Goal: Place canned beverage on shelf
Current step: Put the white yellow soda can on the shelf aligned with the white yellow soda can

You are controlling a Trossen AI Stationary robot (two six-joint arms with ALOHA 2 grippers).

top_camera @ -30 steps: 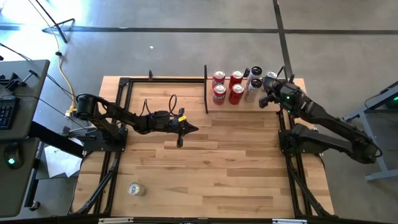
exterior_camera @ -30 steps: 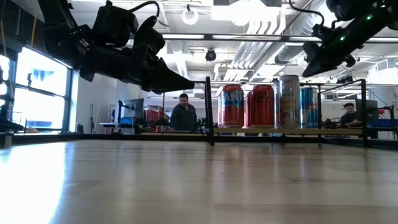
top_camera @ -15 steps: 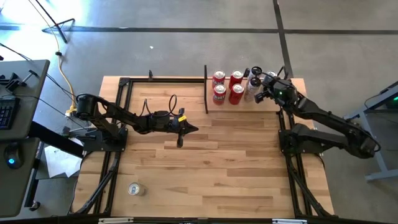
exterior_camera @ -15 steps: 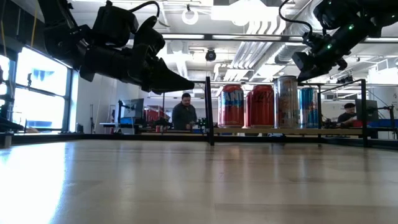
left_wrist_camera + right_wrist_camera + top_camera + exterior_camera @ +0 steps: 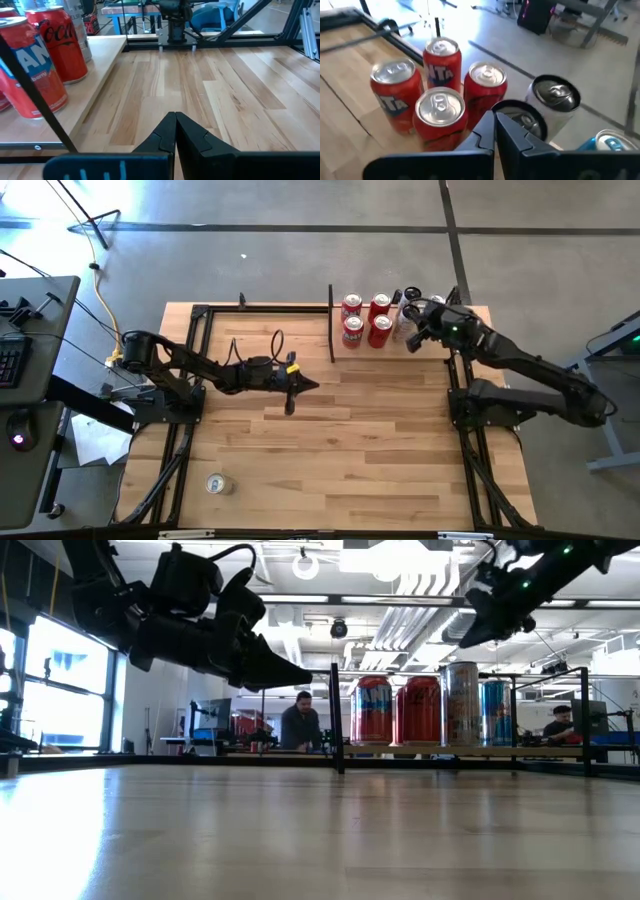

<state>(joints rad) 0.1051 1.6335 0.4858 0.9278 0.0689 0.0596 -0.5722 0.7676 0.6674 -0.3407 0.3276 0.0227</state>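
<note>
Several cans stand upright on the pale shelf board (image 5: 105,95) at the table's far right: red cans (image 5: 365,318), a dark-topped can (image 5: 522,119), a white can (image 5: 555,97) and a blue one (image 5: 607,142). My right gripper (image 5: 494,120) is shut and empty, above the cans; in the low view (image 5: 467,638) it hangs clear of their tops. Another silver can (image 5: 215,483) stands on the tabletop near the front left. My left gripper (image 5: 313,387) is shut and empty, held above the table's middle, pointing toward the table's right side.
Thin black posts (image 5: 331,320) edge the shelf. A black frame (image 5: 200,320) and cables lie at the table's far left. Bare tabletop lies between the lone can and the shelf. People show in the room behind (image 5: 300,728).
My right gripper has gone a little toward the table's left edge over the cans on the shelf, and in the last half second it has risen. The cans have stayed where they were.
</note>
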